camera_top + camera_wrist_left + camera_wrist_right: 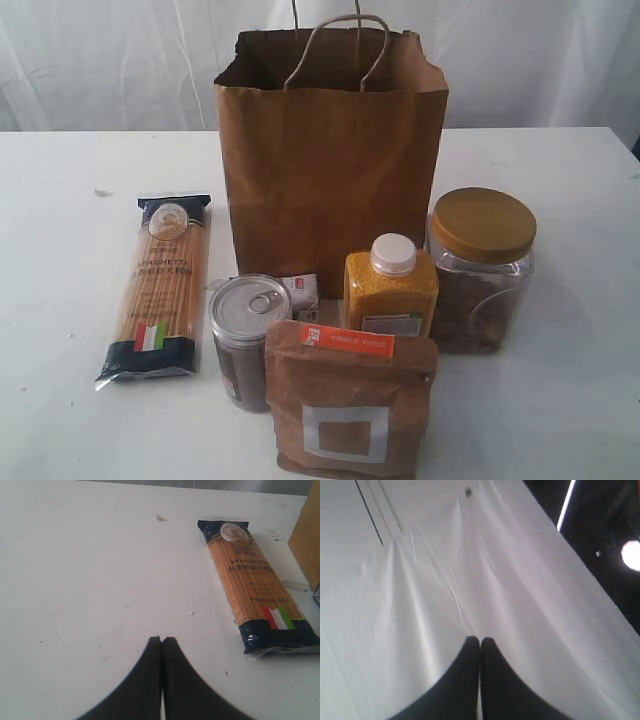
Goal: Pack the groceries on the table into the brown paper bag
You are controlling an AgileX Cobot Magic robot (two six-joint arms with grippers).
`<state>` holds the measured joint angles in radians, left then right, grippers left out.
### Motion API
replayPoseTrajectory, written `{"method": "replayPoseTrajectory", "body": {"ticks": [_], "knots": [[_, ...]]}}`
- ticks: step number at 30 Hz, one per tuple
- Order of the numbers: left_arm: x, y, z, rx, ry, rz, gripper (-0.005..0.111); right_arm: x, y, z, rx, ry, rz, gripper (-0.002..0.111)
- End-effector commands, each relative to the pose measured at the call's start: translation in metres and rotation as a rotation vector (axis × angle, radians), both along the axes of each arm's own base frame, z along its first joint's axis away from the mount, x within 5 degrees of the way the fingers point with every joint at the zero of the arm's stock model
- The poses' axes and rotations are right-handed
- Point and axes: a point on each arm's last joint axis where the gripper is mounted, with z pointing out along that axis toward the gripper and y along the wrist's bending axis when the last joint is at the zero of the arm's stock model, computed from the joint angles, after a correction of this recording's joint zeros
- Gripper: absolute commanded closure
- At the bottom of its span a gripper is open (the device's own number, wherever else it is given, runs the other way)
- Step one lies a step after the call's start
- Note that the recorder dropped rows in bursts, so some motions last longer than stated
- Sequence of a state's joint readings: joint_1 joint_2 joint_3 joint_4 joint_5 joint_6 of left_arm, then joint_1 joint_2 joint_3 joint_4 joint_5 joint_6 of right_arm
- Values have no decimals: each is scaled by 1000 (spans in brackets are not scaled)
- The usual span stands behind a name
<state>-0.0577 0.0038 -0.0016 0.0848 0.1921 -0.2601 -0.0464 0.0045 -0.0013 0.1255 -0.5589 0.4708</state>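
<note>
Partly behind pull-tab tin (244, 335), small white box (301, 296)

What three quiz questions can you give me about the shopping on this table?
1. True or false: the spaghetti packet lies flat on the table.
2. Which has a gold lid? A) clear jar B) yellow bottle C) tin
3. Fill in: the left gripper and right gripper are both ___.
Key: 1 true; 2 A; 3 shut.
</note>
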Motion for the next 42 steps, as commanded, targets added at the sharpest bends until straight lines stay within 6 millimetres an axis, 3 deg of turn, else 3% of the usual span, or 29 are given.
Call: {"method": "replayPoseTrajectory", "body": {"ticks": [1,5,10,13,24,27,30,37,42], "knots": [[0,0,0,0,-7,-6,107,-28,-6,28,104,-402,13,108],[0,0,0,0,-7,-6,107,-49,-5,65,99,-560,27,108],[0,0,0,0,-7,-6,107,-53,-2,95,55,-431,15,108],[0,0,0,0,-7,-6,107,-47,0,96,-31,-285,-48,108],[0,0,0,0,-7,-6,107,-18,-3,97,-19,-188,-65,108],[0,0,0,0,-7,-6,107,4,-1,96,-121,23,-102,108],[0,0,0,0,-7,-6,107,39,3,88,-270,395,-80,108],[0,0,0,0,-7,-6,107,111,12,57,-588,1192,170,108],[0,0,0,0,-7,-6,107,157,14,51,-626,1488,336,108]]}}
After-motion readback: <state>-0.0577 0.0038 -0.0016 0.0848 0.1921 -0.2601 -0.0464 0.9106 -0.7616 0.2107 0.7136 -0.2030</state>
